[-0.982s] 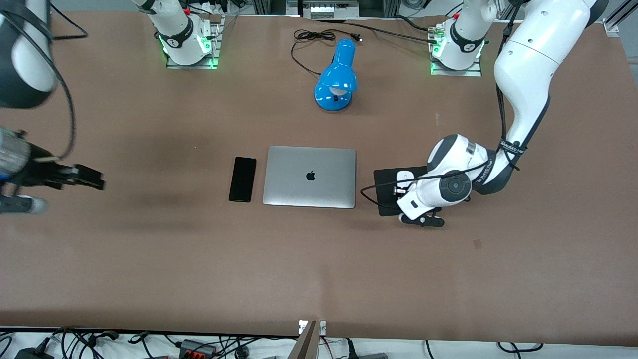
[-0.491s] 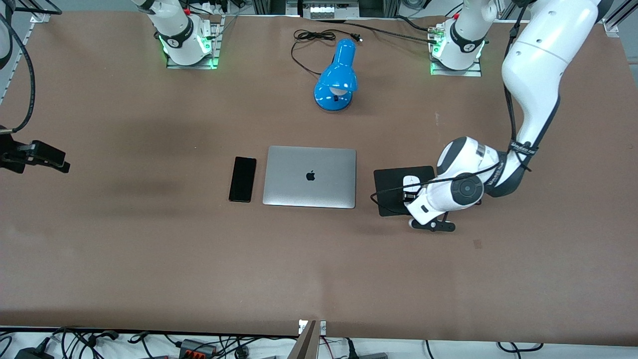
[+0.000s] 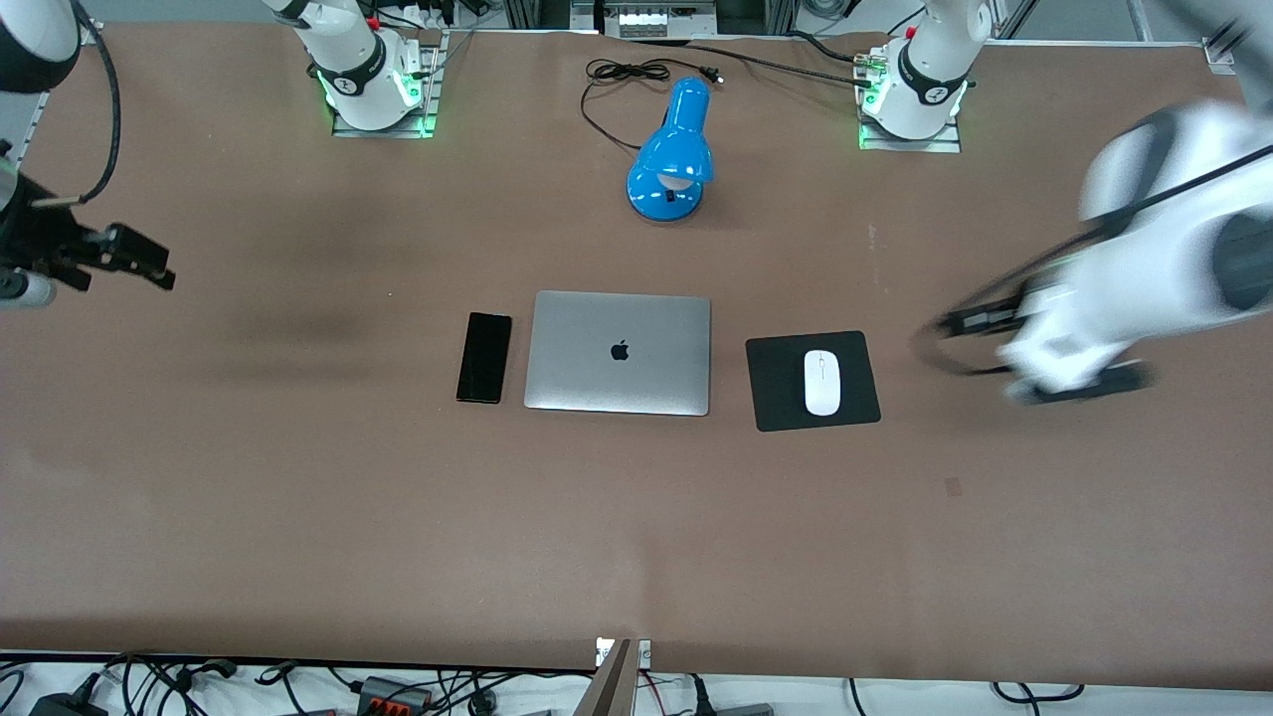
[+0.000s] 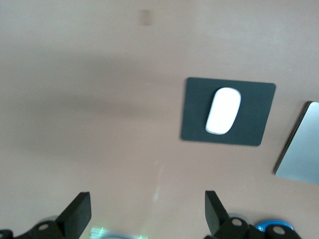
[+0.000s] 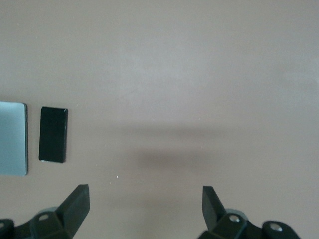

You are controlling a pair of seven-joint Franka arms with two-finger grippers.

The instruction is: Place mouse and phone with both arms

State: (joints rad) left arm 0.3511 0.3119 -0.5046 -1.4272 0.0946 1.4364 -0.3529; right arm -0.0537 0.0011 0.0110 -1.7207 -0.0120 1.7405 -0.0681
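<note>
The white mouse [image 3: 822,382] lies on a black mat [image 3: 771,383] beside the closed laptop, toward the left arm's end; it also shows in the left wrist view [image 4: 223,110]. The black phone [image 3: 484,357] lies flat beside the laptop toward the right arm's end, and shows in the right wrist view [image 5: 53,134]. My left gripper [image 3: 1079,384] is open and empty, up over bare table past the mat toward the left arm's end [image 4: 147,211]. My right gripper [image 3: 139,261] is open and empty, up over bare table at the right arm's end [image 5: 144,209].
A closed silver laptop [image 3: 618,352] lies mid-table between phone and mat. A blue desk lamp [image 3: 673,154] with a black cord [image 3: 622,75] lies farther from the camera. The two arm bases [image 3: 373,85] stand along the table's back edge. Cables lie below the front edge.
My left gripper has let go of the mouse and swung up and away toward the left arm's end, uncovering mouse and mat. My right gripper has drawn back to the right arm's end.
</note>
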